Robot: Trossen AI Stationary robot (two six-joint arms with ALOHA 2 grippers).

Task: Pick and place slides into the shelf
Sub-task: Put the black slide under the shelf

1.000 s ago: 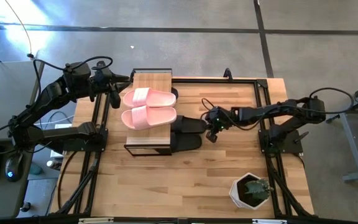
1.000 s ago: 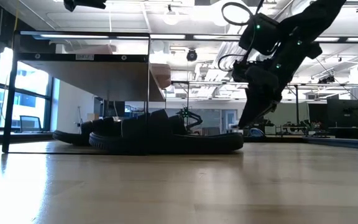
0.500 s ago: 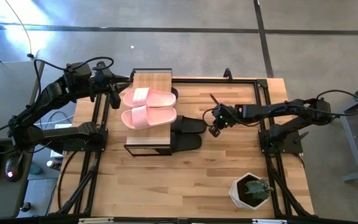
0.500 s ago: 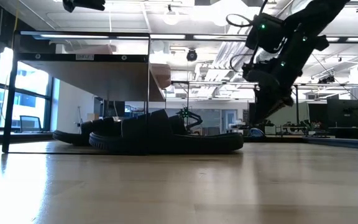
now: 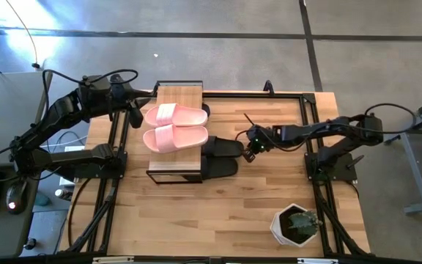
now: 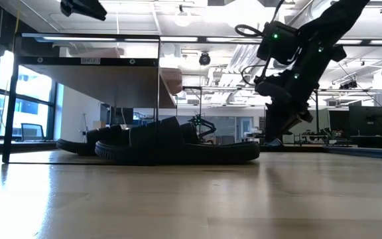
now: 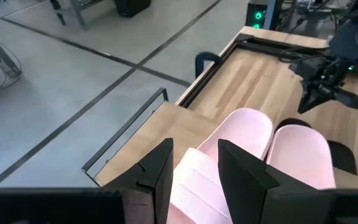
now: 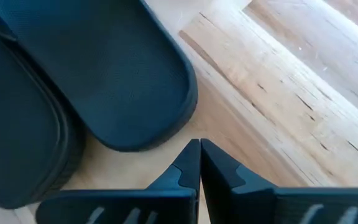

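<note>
We find the pale pink pair (image 5: 175,126) lying side by side on the plank top of the shelf (image 5: 179,173), straps toward the table's left edge; the left wrist view shows the same pink pair (image 7: 272,149) from close above. The shelf stands on the left half of the table (image 5: 269,198), near its far edge. Beneath the plank, black slides (image 5: 222,156) project from the shelf's right side onto the tabletop; two heels show clearly there, one nearer the far edge and one nearer the front. In the low view the black slides (image 6: 178,147) rest flat on the table under the shelf (image 6: 85,60). We cannot count how many lie under the plank.

The right gripper (image 5: 248,152) sits just beside the heel of the farther black slide, toward the table's middle. Its fingers (image 8: 188,165) are pressed together with no gap, and nothing is between them. In the right wrist view the tips stand just clear of the rounded end of that black slide (image 8: 110,81); we see no contact. The low view shows the right gripper (image 6: 274,141) low over the tabletop, to the right of the slides.

The left gripper (image 5: 133,110) hangs above the table's far left corner, beside the shelf's left end. Its fingers (image 7: 157,177) stand partly apart and carry nothing; they touch neither slide nor shelf.

A potted plant (image 5: 296,224) stands near the front right corner.
</note>
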